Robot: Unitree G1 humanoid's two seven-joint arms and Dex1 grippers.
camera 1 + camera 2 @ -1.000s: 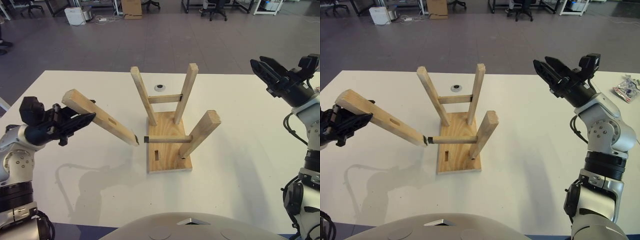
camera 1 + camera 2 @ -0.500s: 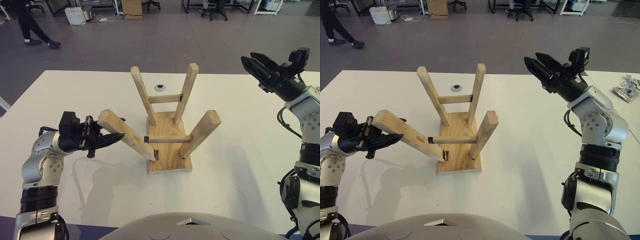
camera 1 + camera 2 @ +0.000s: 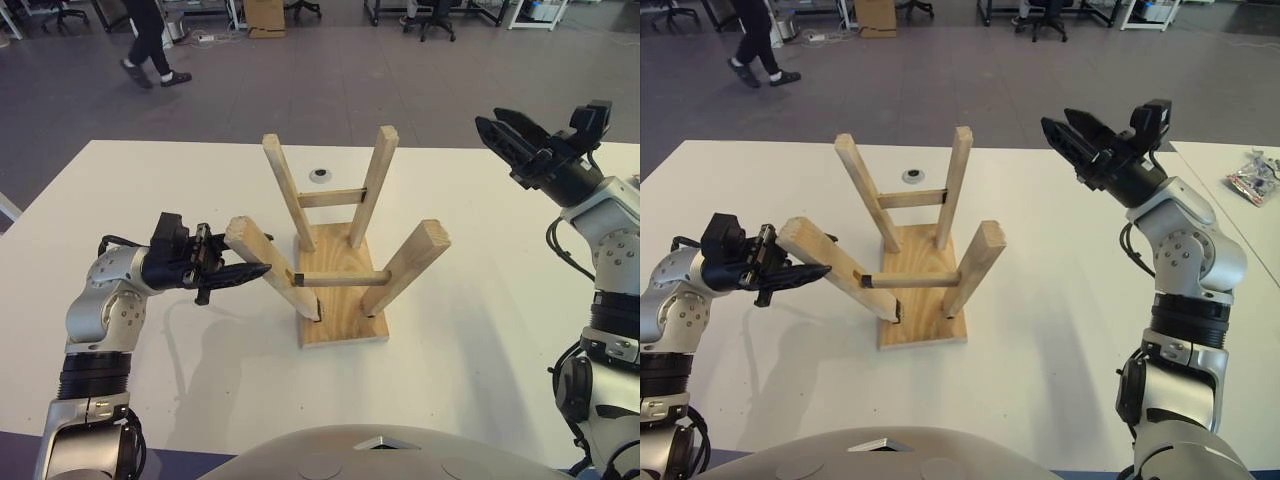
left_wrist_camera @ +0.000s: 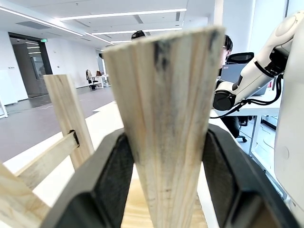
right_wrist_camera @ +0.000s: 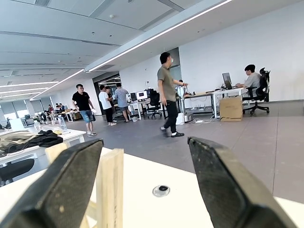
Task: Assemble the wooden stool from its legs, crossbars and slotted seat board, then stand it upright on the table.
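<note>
The stool lies upside down, its slotted seat board (image 3: 341, 322) flat on the white table (image 3: 480, 320). Three legs stand up from it: two at the back (image 3: 287, 190) (image 3: 372, 185), joined by a crossbar (image 3: 330, 197), and one at the front right (image 3: 405, 268). A second crossbar (image 3: 335, 279) runs left from that front leg. My left gripper (image 3: 245, 262) is shut on the top of the fourth leg (image 3: 275, 270), which tilts down to the board's front left corner and meets the crossbar's free end. My right gripper (image 3: 492, 120) is open, raised over the table's far right.
A round cable hole (image 3: 319, 176) sits in the table just behind the stool. A small bag of parts (image 3: 1252, 178) lies at the table's right edge. Bare table surface surrounds the stool on the near, left and right sides.
My left gripper has carried the fourth leg rightward to the stool; its lower end now rests at the board's front left corner. The right gripper has drifted slightly left.
</note>
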